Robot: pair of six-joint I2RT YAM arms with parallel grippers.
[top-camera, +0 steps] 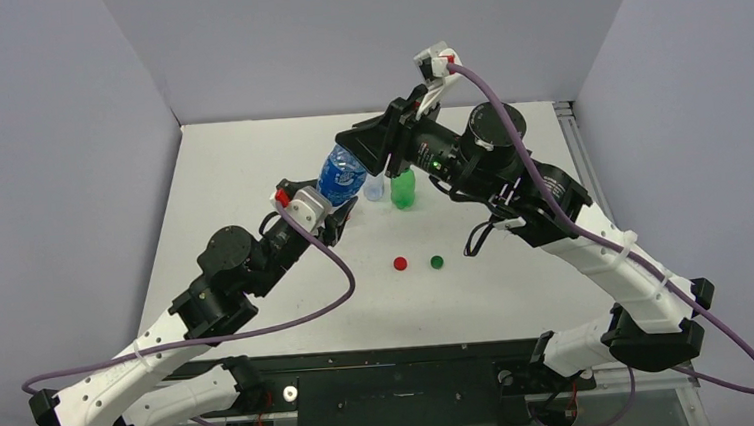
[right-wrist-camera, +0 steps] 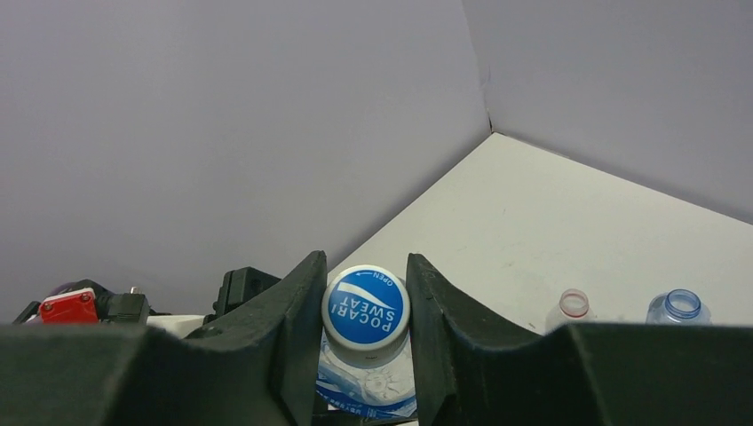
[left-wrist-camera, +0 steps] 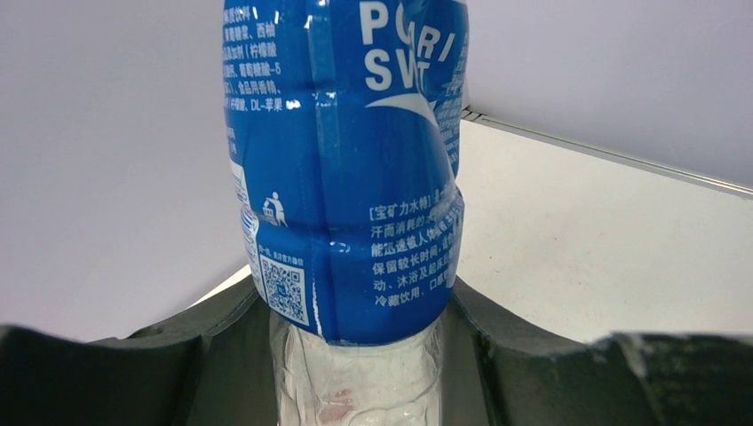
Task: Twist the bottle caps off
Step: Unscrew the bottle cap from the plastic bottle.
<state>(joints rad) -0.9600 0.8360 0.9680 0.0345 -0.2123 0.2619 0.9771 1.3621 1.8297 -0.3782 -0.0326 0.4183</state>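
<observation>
Left arm runs from the near-left corner up across the table (top-camera: 249,162), elbow bent low, forearm angled toward the middle, wrist turned in. The left gripper (left-wrist-camera: 355,297) is clamped on the lower body of the blue-label bottle (left-wrist-camera: 346,177), with a dark finger (left-wrist-camera: 213,364) on each side pressing the clear plastic just below the label edge. Right arm comes from the near-right corner, folds at the elbow and stretches left and away over the middle of the table. Its wrist is held roughly level so the right gripper (right-wrist-camera: 364,271) sits at the bottle's top end. Its fingers (right-wrist-camera: 289,346) are drawn in against both sides of the blue-and-white cap (right-wrist-camera: 365,308). No gap shows in the right wrist view, so it reads as clamped on the cap, which sits on the bottle neck. In the overhead view the bottle leans, top toward the right gripper, held between the two grippers. Its base is well clear of the table. The green bottle (top-camera: 403,188) stands upright just right of it, under the right forearm. The right wrist view shows two open-necked clear bottles farther off, side by side on the table: a red-ringed bottle (right-wrist-camera: 574,306) and a bluish bottle (right-wrist-camera: 679,306). The red cap (top-camera: 400,264) and green cap (top-camera: 437,262) lie loose on the table, near each other, closer to the arm bases than the bottles and well apart from both grippers
</observation>
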